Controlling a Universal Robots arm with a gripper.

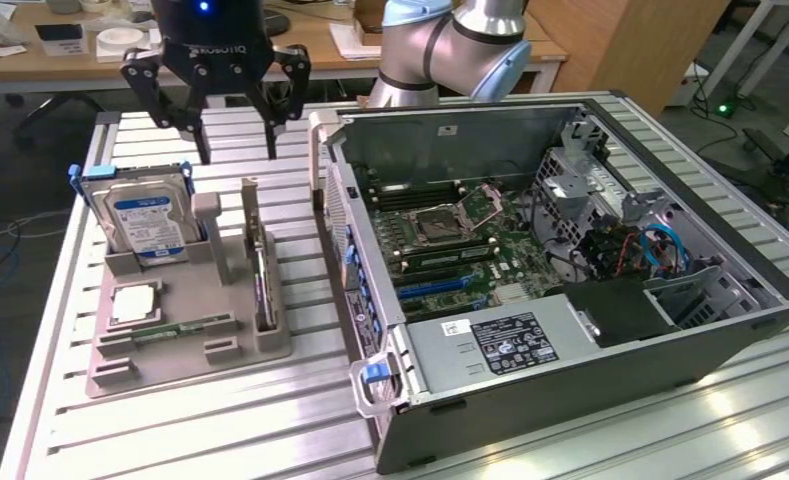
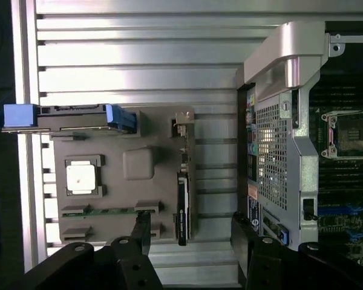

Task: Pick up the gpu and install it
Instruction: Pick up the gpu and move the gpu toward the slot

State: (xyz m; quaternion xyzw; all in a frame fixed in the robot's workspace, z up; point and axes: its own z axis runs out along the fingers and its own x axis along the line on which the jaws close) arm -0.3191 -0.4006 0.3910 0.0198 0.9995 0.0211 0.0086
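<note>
Holder [image 1: 221, 352] and computer case [image 1: 714, 330] side by side on the tabletop [image 1: 167, 420].
The holder sits near the tabletop's edge at the exterior view's left, and the case lies just beside it, toward the opposite edge. In the holder, the hard drive [image 1: 147, 225] stands upright at the end toward the tabletop's far edge. The processor [image 1: 134, 302] lies before it, then the memory stick [image 1: 181, 328]. The gpu [image 1: 263, 285] stands on edge along the side facing the case. The gripper [image 1: 238, 157] hangs above the gpu.
</note>
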